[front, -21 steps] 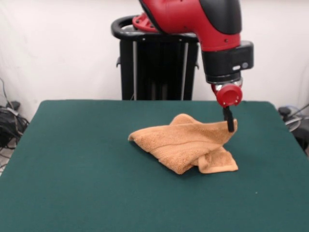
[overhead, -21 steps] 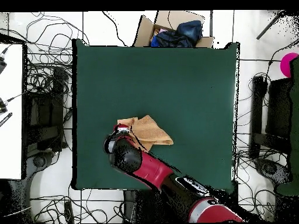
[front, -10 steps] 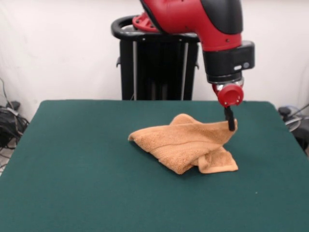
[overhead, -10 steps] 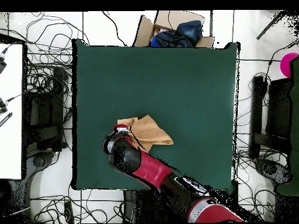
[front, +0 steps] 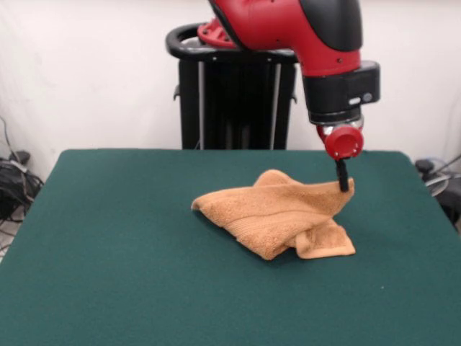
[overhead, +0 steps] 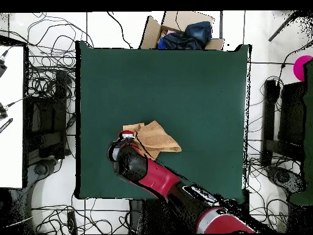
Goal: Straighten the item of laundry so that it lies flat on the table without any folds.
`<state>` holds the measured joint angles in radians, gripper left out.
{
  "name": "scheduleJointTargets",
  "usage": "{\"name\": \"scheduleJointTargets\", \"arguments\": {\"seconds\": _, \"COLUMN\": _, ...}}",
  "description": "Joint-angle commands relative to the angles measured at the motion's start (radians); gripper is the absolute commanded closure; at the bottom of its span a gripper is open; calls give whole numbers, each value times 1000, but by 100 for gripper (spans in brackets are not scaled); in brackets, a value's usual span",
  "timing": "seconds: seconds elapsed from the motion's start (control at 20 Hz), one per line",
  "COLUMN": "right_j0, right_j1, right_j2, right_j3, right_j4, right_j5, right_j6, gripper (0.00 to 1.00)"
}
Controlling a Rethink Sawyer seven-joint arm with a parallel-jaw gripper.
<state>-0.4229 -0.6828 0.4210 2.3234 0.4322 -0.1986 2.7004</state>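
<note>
The orange-tan towel [front: 277, 218] lies bunched and folded on the green table [front: 108, 274], a little toward the robot's side of the middle. The gripper [front: 343, 180] has a black tip pinching the towel's raised corner, so it looks closed on the cloth. This looks like the pulling-open step. Next, it likely needs to carry that corner away from the pile until the folds open.

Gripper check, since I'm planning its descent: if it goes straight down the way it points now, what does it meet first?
Most likely the towel: the gripper points down at its raised corner, with the table beneath. Depth is unclear.
</note>
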Motion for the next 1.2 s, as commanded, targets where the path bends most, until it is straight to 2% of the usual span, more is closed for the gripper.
{"name": "scheduleJointTargets", "arguments": {"seconds": 0.05, "right_j0": 26, "right_j1": 21, "right_j2": -22, "right_j3": -83, "right_j4": 23, "right_j5": -30, "right_j6": 165, "gripper": 100}}
{"name": "scheduleJointTargets", "arguments": {"seconds": 0.25, "right_j0": 17, "right_j1": -6, "right_j2": -30, "right_j3": -63, "right_j4": 18, "right_j5": 4, "right_j6": 148, "gripper": 100}}
{"name": "scheduleJointTargets", "arguments": {"seconds": 0.35, "right_j0": -5, "right_j1": -83, "right_j2": -3, "right_j3": -20, "right_j4": 15, "right_j5": 81, "right_j6": 145, "gripper": 100}}
{"name": "scheduleJointTargets", "arguments": {"seconds": 0.45, "right_j0": -74, "right_j1": -204, "right_j2": 87, "right_j3": 44, "right_j4": -5, "right_j5": 179, "right_j6": 161, "gripper": 100}}
{"name": "scheduleJointTargets", "arguments": {"seconds": 0.5, "right_j0": -148, "right_j1": -266, "right_j2": 184, "right_j3": 84, "right_j4": -41, "right_j5": 221, "right_j6": 160, "gripper": 100}}
{"name": "scheduleJointTargets", "arguments": {"seconds": 0.65, "right_j0": -336, "right_j1": -344, "right_j2": 445, "right_j3": 163, "right_j4": -107, "right_j5": 282, "right_j6": 157, "gripper": 100}}
{"name": "scheduleJointTargets", "arguments": {"seconds": 0.7, "right_j0": -413, "right_j1": -363, "right_j2": 561, "right_j3": 187, "right_j4": -114, "right_j5": 302, "right_j6": 174, "gripper": 100}}
{"name": "scheduleJointTargets", "arguments": {"seconds": 0.8, "right_j0": -502, "right_j1": -391, "right_j2": 704, "right_j3": 208, "right_j4": -113, "right_j5": 329, "right_j6": 197, "gripper": 100}}
{"name": "scheduleJointTargets", "arguments": {"seconds": 1.0, "right_j0": -601, "right_j1": -495, "right_j2": 868, "right_j3": 222, "right_j4": -65, "right_j5": 429, "right_j6": 199, "gripper": 100}}
{"name": "scheduleJointTargets", "arguments": {"seconds": 1.2, "right_j0": -682, "right_j1": -605, "right_j2": 973, "right_j3": 209, "right_j4": -2, "right_j5": 567, "right_j6": 141, "gripper": 100}}
